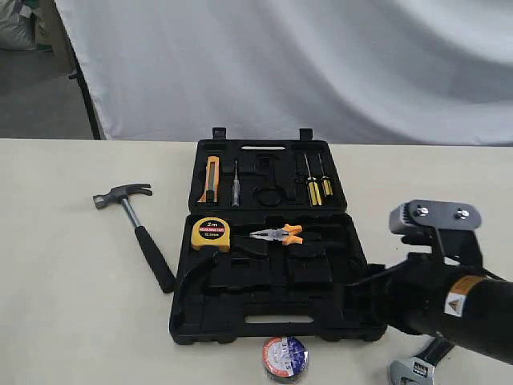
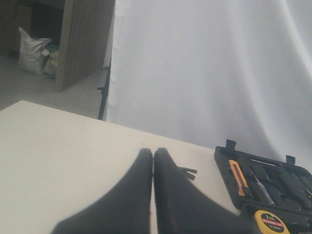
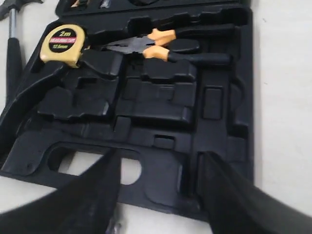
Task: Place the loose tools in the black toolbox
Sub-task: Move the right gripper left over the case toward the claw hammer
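While the right gripper (image 3: 158,158) hangs spread and empty by the black toolbox (image 1: 240,317), the wrench (image 1: 417,369) lies under its arm, lower right of frame.

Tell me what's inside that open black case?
The black toolbox holds a yellow tape measure and orange-handled pliers in the near half, an orange knife and yellow-handled screwdrivers in the far half. The right arm covers its near right corner.
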You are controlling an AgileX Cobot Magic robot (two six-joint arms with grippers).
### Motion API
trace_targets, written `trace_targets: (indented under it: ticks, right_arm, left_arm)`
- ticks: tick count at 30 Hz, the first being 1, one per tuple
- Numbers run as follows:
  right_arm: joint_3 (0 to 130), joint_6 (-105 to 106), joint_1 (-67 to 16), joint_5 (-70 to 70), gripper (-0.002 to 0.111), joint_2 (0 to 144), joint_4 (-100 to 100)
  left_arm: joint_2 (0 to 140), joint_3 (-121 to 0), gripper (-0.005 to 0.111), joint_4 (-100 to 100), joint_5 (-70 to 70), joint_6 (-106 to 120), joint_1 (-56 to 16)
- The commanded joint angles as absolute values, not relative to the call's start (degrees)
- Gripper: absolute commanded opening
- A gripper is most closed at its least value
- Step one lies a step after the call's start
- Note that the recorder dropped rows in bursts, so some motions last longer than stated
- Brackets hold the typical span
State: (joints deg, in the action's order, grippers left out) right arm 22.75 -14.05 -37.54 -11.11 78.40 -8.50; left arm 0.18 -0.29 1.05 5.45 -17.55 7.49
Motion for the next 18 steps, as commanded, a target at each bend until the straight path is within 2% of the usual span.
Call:
trace_targets:
  ticks: [1, 6, 11, 18]
  right_arm:
    - [30.93, -11.48, -43.44, -7.48, 0.065, 83.71, -5.74]
    - [50.72, -4.44, -49.15, 4.07, 0.067, 95.29, -5.74]
    - [71.43, 1.76, -50.26, 19.71, 0.067, 107.99, -5.74]
    - [89.28, 4.54, -50.38, 28.59, 0.067, 119.85, -6.36]
  left_arm:
    - [0.0, -0.44, 0.001, 1.3, 5.03, -17.82, 8.94]
    - [0.0, -0.44, 0.001, 1.3, 5.03, -17.82, 8.94]
    - [0.0, -0.44, 0.001, 1.3, 5.03, -17.82, 8.94]
    - [0.0, -0.44, 0.001, 1.3, 5.03, -17.82, 8.94]
